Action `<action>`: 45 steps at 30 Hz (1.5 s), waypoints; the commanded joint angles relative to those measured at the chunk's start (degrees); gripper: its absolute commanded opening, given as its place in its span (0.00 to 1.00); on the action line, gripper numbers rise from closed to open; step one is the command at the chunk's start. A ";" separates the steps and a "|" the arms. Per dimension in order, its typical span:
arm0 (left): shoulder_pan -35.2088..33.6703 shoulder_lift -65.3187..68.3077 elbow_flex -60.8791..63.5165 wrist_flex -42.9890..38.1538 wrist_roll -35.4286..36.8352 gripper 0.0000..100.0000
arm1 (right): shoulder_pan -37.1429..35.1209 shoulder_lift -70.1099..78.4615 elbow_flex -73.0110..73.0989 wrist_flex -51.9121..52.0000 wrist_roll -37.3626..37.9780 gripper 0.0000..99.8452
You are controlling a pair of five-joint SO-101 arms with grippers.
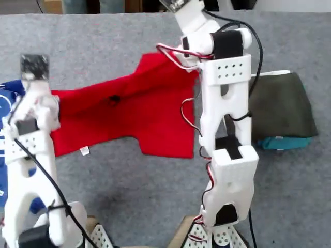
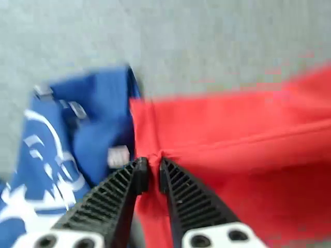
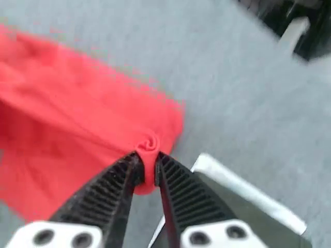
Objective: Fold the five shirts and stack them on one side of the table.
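At the far left edge of the grey tabletop [image 1: 103,46], a blue shirt [image 2: 62,155] with white print, rumpled and partly hidden behind the left arm in the high view. Right beside it, edges meeting in the left wrist view, the left end of the red shirt [image 1: 134,111]. Left gripper [image 2: 150,173] closed on that end, with a small pinch of red cloth caught between the ribbed black fingers [image 2: 116,194].

Across the middle of the tabletop, the rest of the red shirt, spread out wide, one sleeve pointing to the far side and a small white tag [image 1: 84,151] at the near hem.

Farther right, the right gripper [image 3: 146,168] clamped on the red shirt's right-hand edge, a little curl of cloth squeezed up between its fingertips. Above it in the high view, the white right arm, crossing in front of that edge of the garment.

On the right side of the tabletop, near the red shirt, a folded dark green shirt [image 1: 282,108] lying on top of a folded teal shirt [image 1: 284,142], the teal edge showing along the near side and a white strip [image 1: 271,73] along the far edge of the pile.
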 commanded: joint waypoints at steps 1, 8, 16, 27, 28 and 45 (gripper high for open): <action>-1.19 -5.10 7.25 0.44 -2.02 0.03 | 0.70 -10.15 15.08 0.62 2.64 0.01; -4.44 -6.68 13.23 0.35 -2.20 0.03 | 0.62 -28.62 54.37 -6.59 5.54 0.01; -4.53 -6.59 15.43 0.26 -2.20 0.03 | 1.67 -43.65 84.97 -19.43 8.35 0.01; -5.05 -6.59 17.36 -0.88 -2.29 0.03 | 2.29 -49.89 103.34 -28.48 8.44 0.01; -5.67 -6.59 17.71 -2.20 -2.29 0.03 | 2.29 -49.89 103.78 -28.40 8.44 0.01; 0.40 -2.90 -4.53 -24.88 4.22 0.03 | 4.40 -49.01 82.07 -63.91 -2.90 0.01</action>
